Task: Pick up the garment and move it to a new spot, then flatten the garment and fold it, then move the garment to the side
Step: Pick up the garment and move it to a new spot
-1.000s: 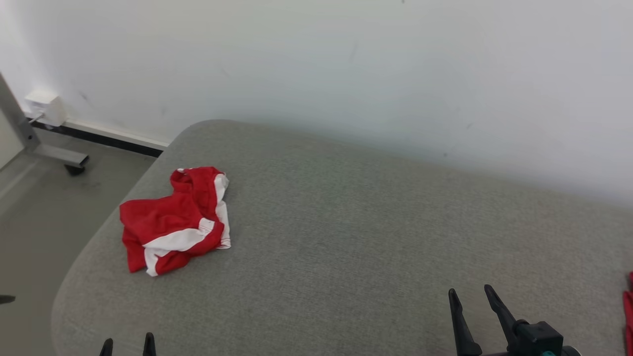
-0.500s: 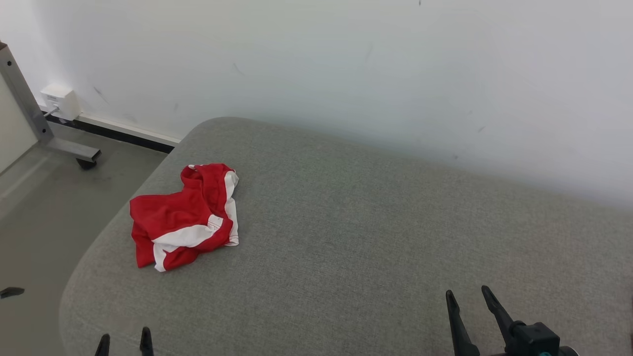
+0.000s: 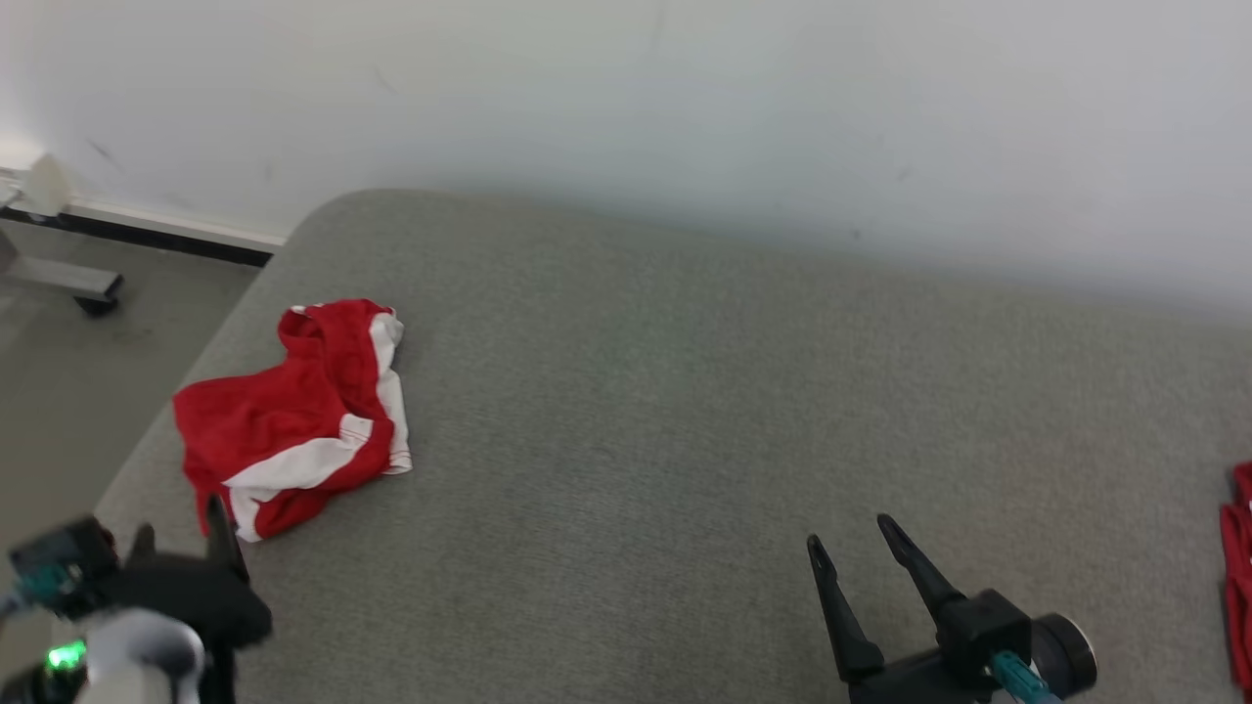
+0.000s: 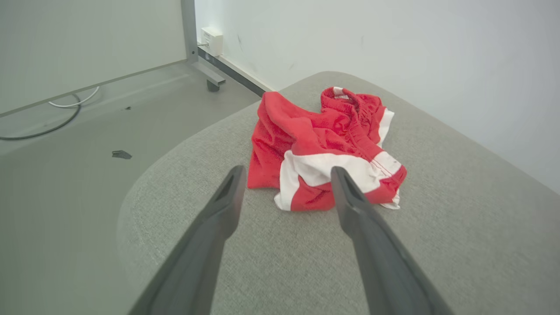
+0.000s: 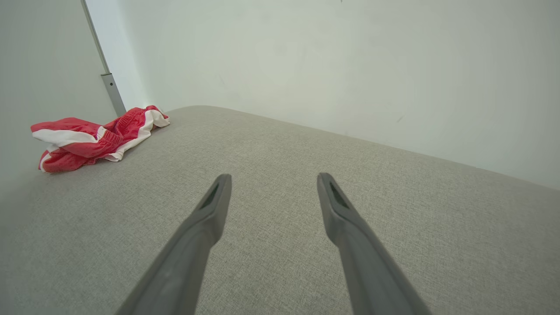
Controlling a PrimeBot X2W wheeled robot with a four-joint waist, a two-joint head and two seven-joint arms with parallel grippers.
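Observation:
A crumpled red garment with white stripes (image 3: 293,416) lies near the left end of the grey cushioned surface (image 3: 685,420). My left gripper (image 3: 181,533) hovers open just short of the garment's near edge, not touching it. In the left wrist view the garment (image 4: 323,144) sits right beyond my spread fingertips (image 4: 286,173). My right gripper (image 3: 851,548) stands open over bare fabric at the lower right, far from the garment. The right wrist view has the garment (image 5: 96,135) at its far left, with the gripper (image 5: 273,179) holding nothing.
A white wall (image 3: 685,108) runs close behind the surface. Floor (image 3: 59,372) drops off past the rounded left end, with a metal frame leg on a caster (image 3: 68,284). More red cloth (image 3: 1237,557) shows at the right edge.
The head camera has shifted, so the whole picture moved. My left arm has come up into view towards the garment's near edge. The garment has not moved.

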